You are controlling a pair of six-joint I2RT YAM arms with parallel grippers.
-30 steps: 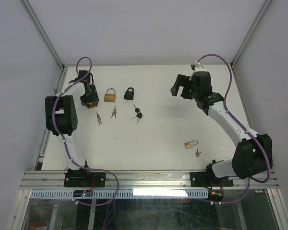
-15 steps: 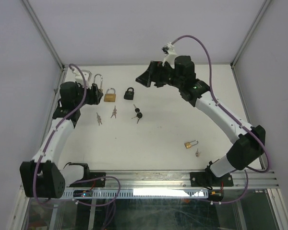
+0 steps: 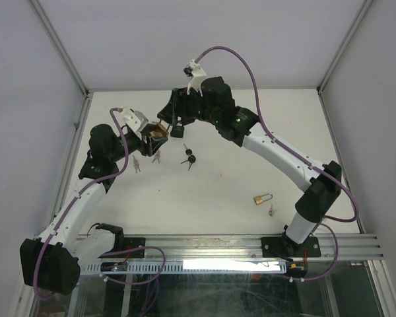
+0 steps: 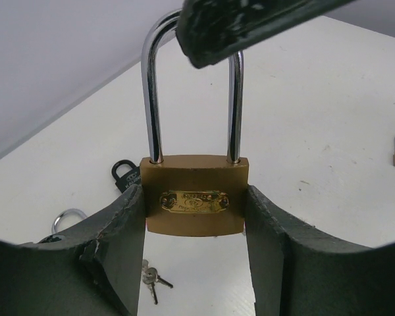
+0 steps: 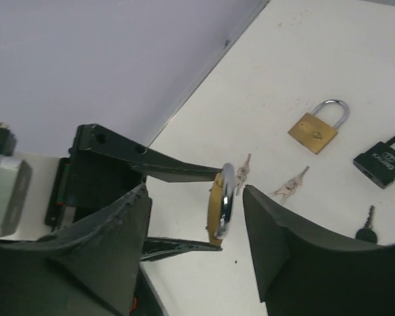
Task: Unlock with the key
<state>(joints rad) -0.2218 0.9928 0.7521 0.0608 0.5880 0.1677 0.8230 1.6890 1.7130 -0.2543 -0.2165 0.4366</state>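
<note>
White tabletop [image 3: 237, 191] fills the top view under pale walls. At the table's 10 o'clock the left gripper [image 4: 195, 220] is clamped on the body of a brass padlock [image 4: 195, 176]. The lock is held tilted above the surface, both shackle legs seated in the body. The right gripper [image 5: 196, 192] stands spread, one finger on each side of that shackle. Silver keys [image 3: 156, 156] lie at 6 o'clock of the held lock, black-headed keys [image 3: 189, 157] at 4 o'clock and a black padlock [image 3: 178, 131] at 3 o'clock.
</note>
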